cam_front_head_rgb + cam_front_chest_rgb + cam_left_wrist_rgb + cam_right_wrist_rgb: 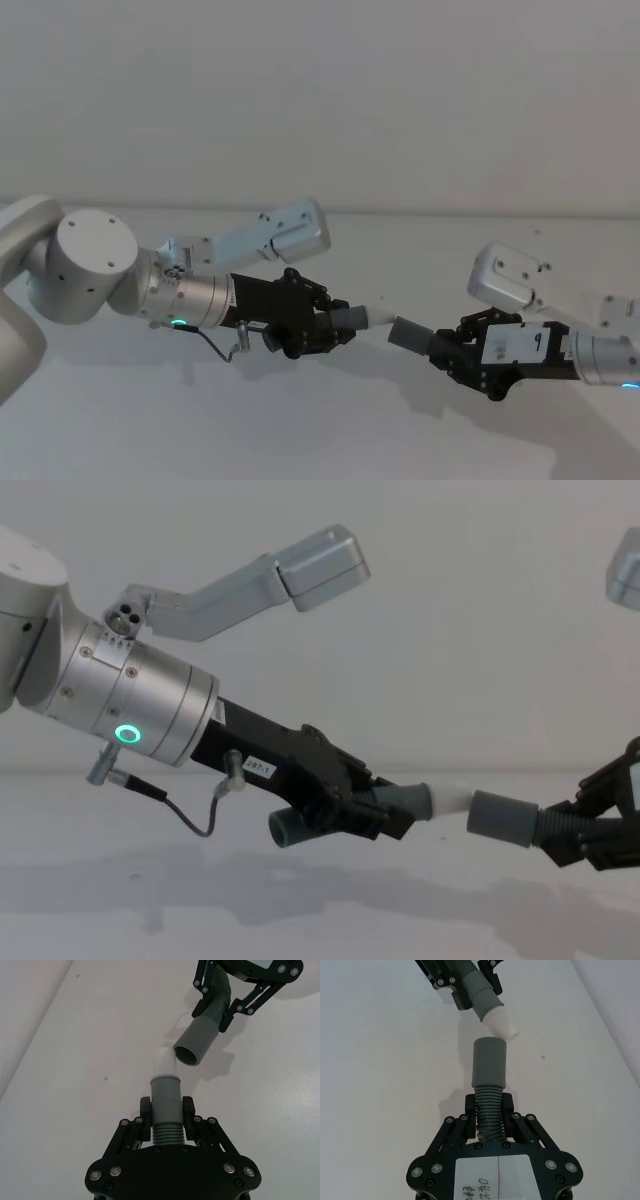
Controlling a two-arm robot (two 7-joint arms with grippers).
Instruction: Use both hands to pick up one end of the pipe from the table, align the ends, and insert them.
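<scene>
We find the left tool (318, 318) clamped on the white-tipped pipe piece (165, 1100), the right tool (462, 352) clamped on the ribbed hose (488, 1110), both above the table (330, 420). Cuffs nearly meet. The hose should flex, so a grip close behind the cuff seems soundest.

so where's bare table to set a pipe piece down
White matte table lies bare in front of and beneath both black grippers, left and right, and behind them toward the wall. Crowded only mid-air, where the white-tipped cuff nears the open grey cuff.
</scene>
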